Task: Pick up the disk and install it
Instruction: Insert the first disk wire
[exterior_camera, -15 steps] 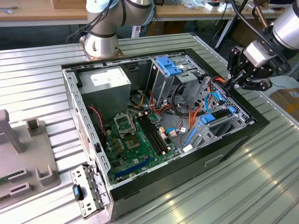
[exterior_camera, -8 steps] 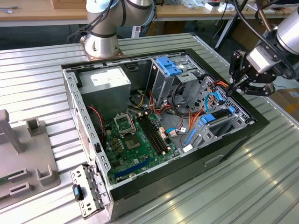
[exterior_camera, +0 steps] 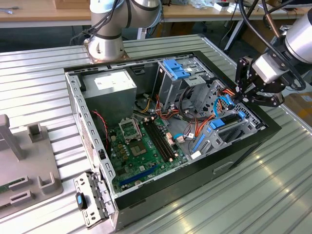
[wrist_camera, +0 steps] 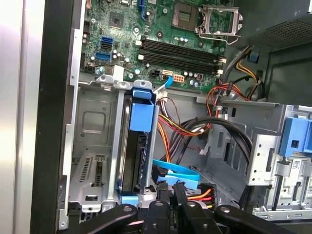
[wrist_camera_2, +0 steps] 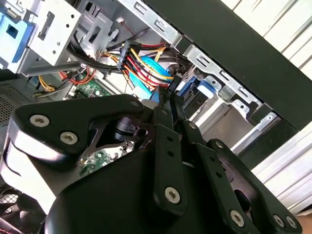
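The gripper (exterior_camera: 242, 92) hangs over the drive bay at the exterior view's right of the open computer case (exterior_camera: 146, 197), its fingers pinched almost together on what looks like a cable connector. The disk (wrist_camera: 138, 146) stands on edge in that bay's slot, blue carrier uppermost, with the cables (wrist_camera: 183, 129) just beside it. To my eye, it wants straight, even pressure clear of those cables.

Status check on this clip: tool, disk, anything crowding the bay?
Tool low over the case's drive bay, fingers together. Disk stands on edge in the bay slot, blue carrier around it. Cable bundle packed right beside the fingertips.
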`<action>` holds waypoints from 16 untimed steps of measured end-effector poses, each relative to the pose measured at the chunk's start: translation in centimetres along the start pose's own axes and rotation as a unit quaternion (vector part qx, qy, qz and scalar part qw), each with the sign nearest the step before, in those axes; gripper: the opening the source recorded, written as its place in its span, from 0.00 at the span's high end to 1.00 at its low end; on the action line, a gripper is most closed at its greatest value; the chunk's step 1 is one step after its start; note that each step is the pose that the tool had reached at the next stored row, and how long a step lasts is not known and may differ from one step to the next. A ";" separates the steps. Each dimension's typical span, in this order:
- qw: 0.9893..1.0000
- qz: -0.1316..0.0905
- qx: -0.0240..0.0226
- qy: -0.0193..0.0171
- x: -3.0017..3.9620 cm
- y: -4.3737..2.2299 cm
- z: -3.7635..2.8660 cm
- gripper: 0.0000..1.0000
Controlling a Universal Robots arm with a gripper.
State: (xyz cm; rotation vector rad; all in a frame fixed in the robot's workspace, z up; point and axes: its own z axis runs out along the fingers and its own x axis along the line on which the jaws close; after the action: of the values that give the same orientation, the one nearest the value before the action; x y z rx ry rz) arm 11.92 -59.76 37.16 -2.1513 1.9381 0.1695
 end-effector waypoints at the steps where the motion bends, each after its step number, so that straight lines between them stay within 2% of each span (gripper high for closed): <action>1: 1.000 0.002 0.000 0.000 0.03 0.03 0.01 0.84; 8: 1.000 0.008 0.002 0.001 0.94 0.24 -0.10 0.84; 11: 1.000 0.009 0.002 0.001 1.20 0.61 -0.16 0.84; 14: 1.000 0.010 0.003 0.001 1.41 1.42 -0.25 0.84; 16: 1.000 0.012 0.003 0.001 1.53 1.74 -0.01 0.84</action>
State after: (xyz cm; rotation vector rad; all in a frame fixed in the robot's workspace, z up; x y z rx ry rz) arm 10.36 -61.39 36.63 -2.1265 1.9638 0.1649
